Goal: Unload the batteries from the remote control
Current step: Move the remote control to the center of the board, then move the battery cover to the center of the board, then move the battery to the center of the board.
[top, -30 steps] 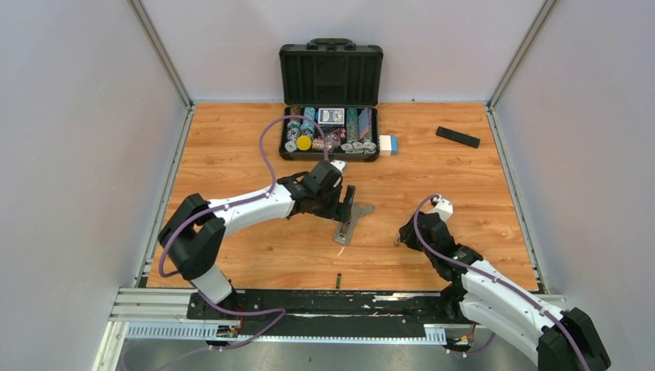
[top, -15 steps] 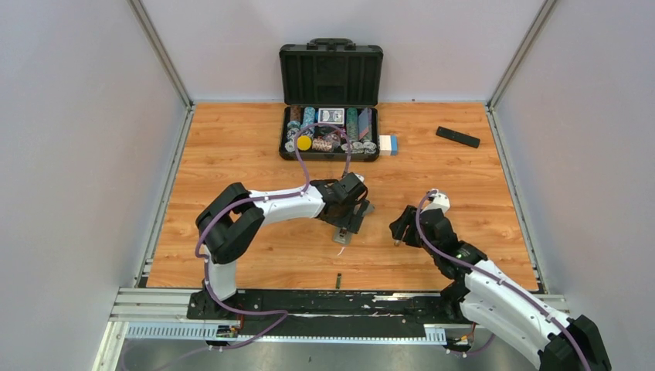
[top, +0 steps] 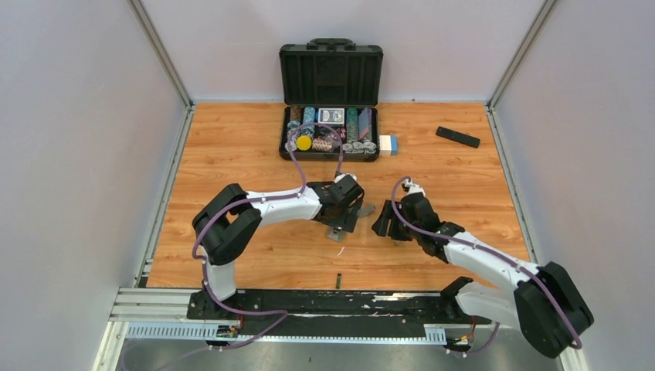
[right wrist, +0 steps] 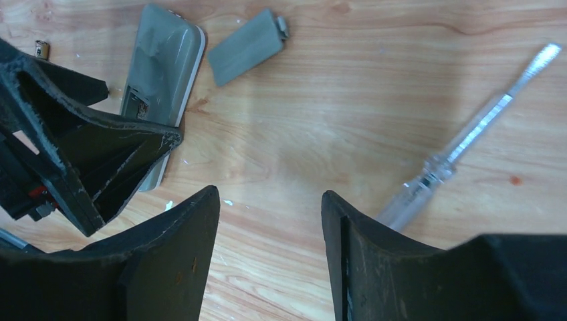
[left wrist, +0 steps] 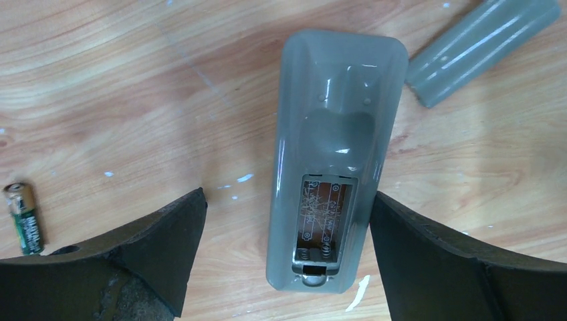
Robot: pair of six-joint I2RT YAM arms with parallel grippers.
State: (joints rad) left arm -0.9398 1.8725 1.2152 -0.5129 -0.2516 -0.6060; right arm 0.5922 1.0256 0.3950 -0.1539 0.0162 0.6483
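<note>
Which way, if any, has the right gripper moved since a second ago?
Yes. The right gripper moved left and a little toward the black case, and is now roughly in line with its right edge.

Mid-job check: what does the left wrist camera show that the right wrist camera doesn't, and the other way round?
Only left wrist: the inside of the battery compartment, empty with its springs bare, between the fingers of the open left gripper.

Only right wrist: a screwdriver with a clear handle, lying beyond the open right gripper.

Both: the grey remote, its loose cover, and a battery lying beside the remote, tiny in the right wrist view.
</note>
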